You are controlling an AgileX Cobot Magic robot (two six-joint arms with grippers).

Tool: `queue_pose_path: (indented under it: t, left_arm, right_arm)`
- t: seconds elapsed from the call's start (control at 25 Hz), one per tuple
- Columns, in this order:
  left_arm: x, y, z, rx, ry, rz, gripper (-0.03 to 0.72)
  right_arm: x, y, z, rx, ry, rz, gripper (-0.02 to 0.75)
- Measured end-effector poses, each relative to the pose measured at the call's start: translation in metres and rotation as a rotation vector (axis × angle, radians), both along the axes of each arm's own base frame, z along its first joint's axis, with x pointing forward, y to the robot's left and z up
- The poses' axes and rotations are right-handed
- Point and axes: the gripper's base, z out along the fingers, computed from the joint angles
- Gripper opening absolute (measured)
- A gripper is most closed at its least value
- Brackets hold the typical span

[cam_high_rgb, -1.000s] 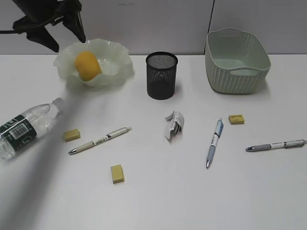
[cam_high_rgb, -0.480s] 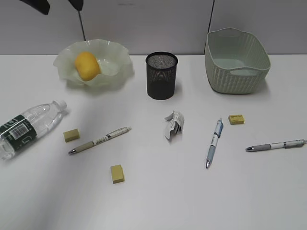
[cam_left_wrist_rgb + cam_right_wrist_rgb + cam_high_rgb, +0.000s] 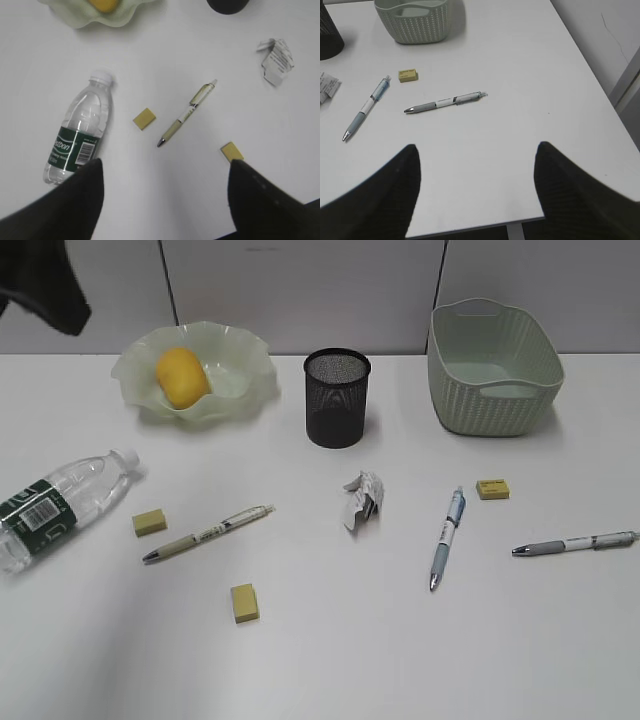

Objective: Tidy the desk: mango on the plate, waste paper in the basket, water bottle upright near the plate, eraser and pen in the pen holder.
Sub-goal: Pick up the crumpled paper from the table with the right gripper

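The yellow mango [image 3: 181, 377] lies in the wavy green plate [image 3: 250, 365] at the back left. The water bottle [image 3: 60, 505] lies on its side at the left edge. The waste paper [image 3: 364, 498] sits mid-desk, in front of the black mesh pen holder [image 3: 337, 398]. Three yellow erasers [image 3: 149, 522] [image 3: 244, 602] [image 3: 492, 488] and three pens [image 3: 208, 532] [image 3: 447, 536] [image 3: 575, 543] lie scattered. The basket [image 3: 495, 365] stands at the back right. My left gripper [image 3: 165, 167] hangs open and empty high above the bottle [image 3: 80, 132]. My right gripper [image 3: 476, 147] is open and empty over the desk's right front.
The left arm [image 3: 45, 285] shows as a dark shape at the top left corner of the exterior view. The desk's right edge and front corner [image 3: 545, 215] lie under the right gripper. A grey wall stands behind the desk.
The left arm has lifted away from above the plate and drawn back to the upper left. Its shadow has left the bottle. The mango stays in the plate.
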Motion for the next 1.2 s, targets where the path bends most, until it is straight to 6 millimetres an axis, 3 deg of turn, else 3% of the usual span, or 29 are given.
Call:
queue_pose_path:
  t: [0.4, 0.68, 0.96, 1.2]
  left_arm:
    - [-0.121, 0.055, -0.003, -0.094, -0.305, -0.051, 0.582]
    - [-0.179, 0.082, -0.040, -0.121, -0.382, -0.055, 0.582]
    - [-0.213, 0.097, -0.078, -0.129, -0.400, -0.054, 0.582]
    - [-0.218, 0.101, -0.099, -0.114, -0.395, -0.053, 0.571]
  right_arm:
    - [0.000, 0.000, 0.000, 0.003, 0.000, 0.002, 0.561]
    - [0.000, 0.001, 0.000, 0.006, -0.001, 0.004, 0.561]
    - [0.000, 0.001, 0.000, 0.007, -0.001, 0.005, 0.561]
    - [0.000, 0.001, 0.000, 0.007, -0.001, 0.005, 0.561]
